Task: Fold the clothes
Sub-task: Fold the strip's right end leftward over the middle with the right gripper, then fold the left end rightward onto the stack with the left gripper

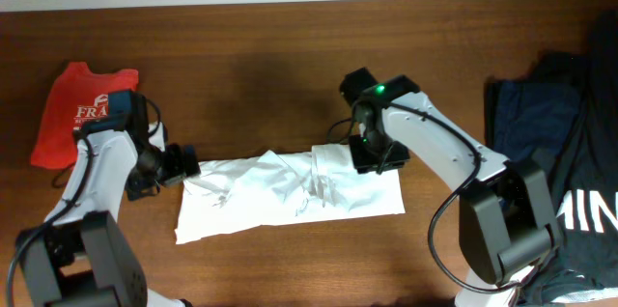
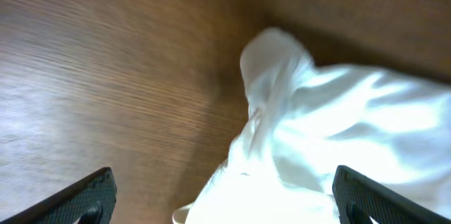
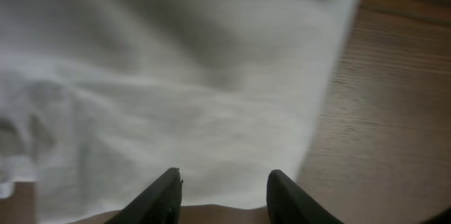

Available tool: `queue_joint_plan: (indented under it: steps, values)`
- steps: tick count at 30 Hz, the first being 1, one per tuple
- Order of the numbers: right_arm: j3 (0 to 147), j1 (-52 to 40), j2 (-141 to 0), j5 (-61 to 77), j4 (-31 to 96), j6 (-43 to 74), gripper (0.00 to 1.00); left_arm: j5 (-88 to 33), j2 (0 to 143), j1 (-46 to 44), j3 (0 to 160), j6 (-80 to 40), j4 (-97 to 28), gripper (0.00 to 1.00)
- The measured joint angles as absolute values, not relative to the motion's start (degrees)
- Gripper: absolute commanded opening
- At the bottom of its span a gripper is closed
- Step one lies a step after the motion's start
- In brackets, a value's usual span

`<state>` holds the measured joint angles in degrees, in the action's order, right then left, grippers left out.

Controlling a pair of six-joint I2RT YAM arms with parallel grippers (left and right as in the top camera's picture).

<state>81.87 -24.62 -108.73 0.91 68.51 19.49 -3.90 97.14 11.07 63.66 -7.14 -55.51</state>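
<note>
So the white T-shirt (image 1: 290, 196) is lying mid-table (image 1: 270, 75) as a rumpled, half-folded strip running left to right, with a bunched ridge near its middle.

Both pincers look spread and empty. The left gripper (image 1: 182, 165) sits right at the shirt's left end. In its wrist view the fingers (image 2: 88, 197) are wide apart, with a puffed-up lump of cloth ahead of them. The right gripper (image 1: 379, 155) is over the upper right corner, jaws parted less widely, with flat fabric and its edge right below.

My guess is the step is grabbing the left end to drag the shirt left. To do it well, the left gripper should pinch a clean edge, not the lump. Then tension the strip lightly so the wrinkles flatten, and drag it left at a steady pace.

Pose-wise, the left arm comes in from the left with its wrist turned toward the shirt. The right arm arches up from the lower right, elbow bent, pointing down at the cloth.

The red shirt (image 1: 82, 104) and the dark clothes (image 1: 550, 124) sit well apart at the table's sides.
</note>
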Motion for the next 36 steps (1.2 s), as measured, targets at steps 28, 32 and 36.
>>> queue_joint_plan:
  steps: [28,32,36]
  values:
    - [81.8,-20.7,-108.7,0.4,68.4,17.9,0.52,-9.5,105.0,14.3,70.3,3.2,-62.4,0.01]
    - [81.8,-13.9,-108.7,0.0,69.0,15.6,0.52,-2.4,105.0,18.5,83.0,0.6,-69.0,0.01]
    - [81.7,-11.0,-108.8,-0.2,69.4,14.5,0.52,-1.9,105.0,18.2,88.8,-1.6,-77.6,0.01]
